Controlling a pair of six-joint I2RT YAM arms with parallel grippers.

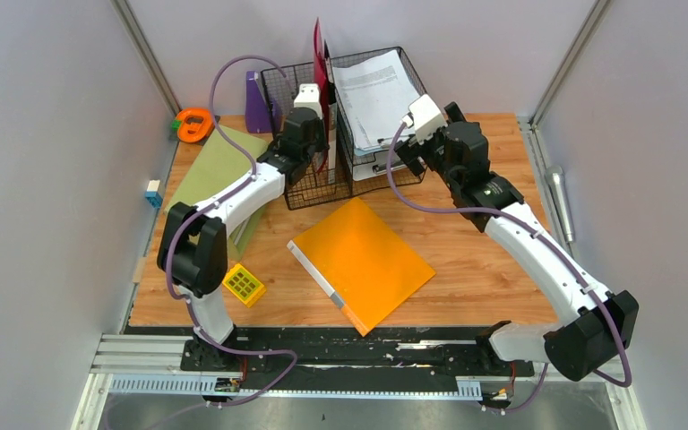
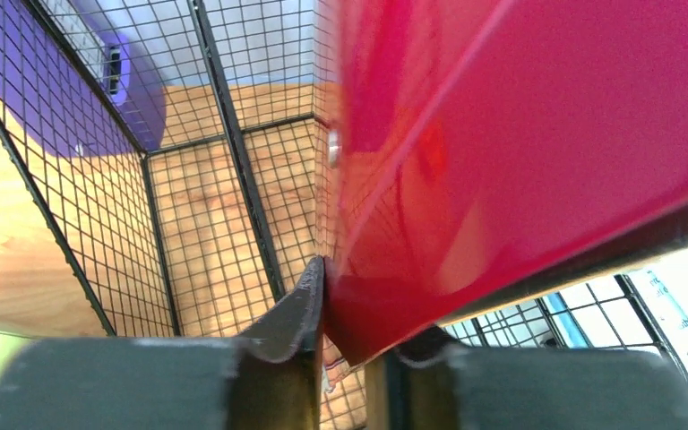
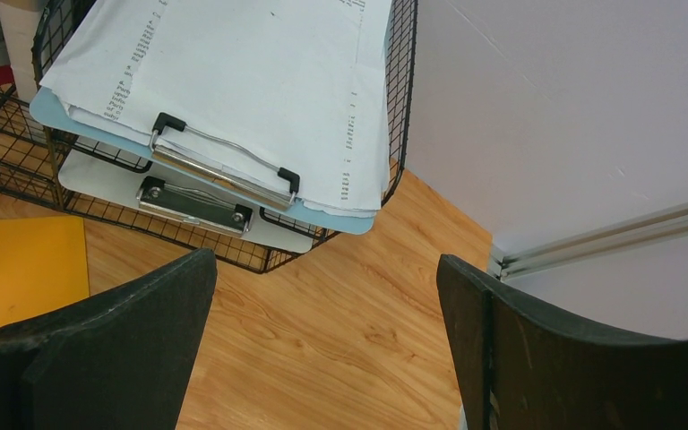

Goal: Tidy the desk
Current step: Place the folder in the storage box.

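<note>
The desk (image 1: 484,260) is a light wood tabletop. At its back stands a black wire file rack (image 1: 300,184), and a red folder (image 1: 321,63) rises upright out of it. My left gripper (image 1: 315,136) reaches into the rack and is slightly open around the folder's near edge. In the left wrist view the red folder (image 2: 520,134) sits loosely between the left gripper's fingers. My right gripper (image 1: 409,159) hovers open just right of the wire paper tray (image 1: 400,55). Bare wood shows under the right gripper (image 3: 324,269).
An orange folder (image 1: 363,260) lies mid-desk. A green folder (image 1: 215,166), a yellow block (image 1: 244,284), an orange tape dispenser (image 1: 195,124) and a purple item (image 1: 255,103) are on the left. The tray holds clipboards (image 3: 224,161) with papers (image 1: 372,90). Grey walls close in both sides.
</note>
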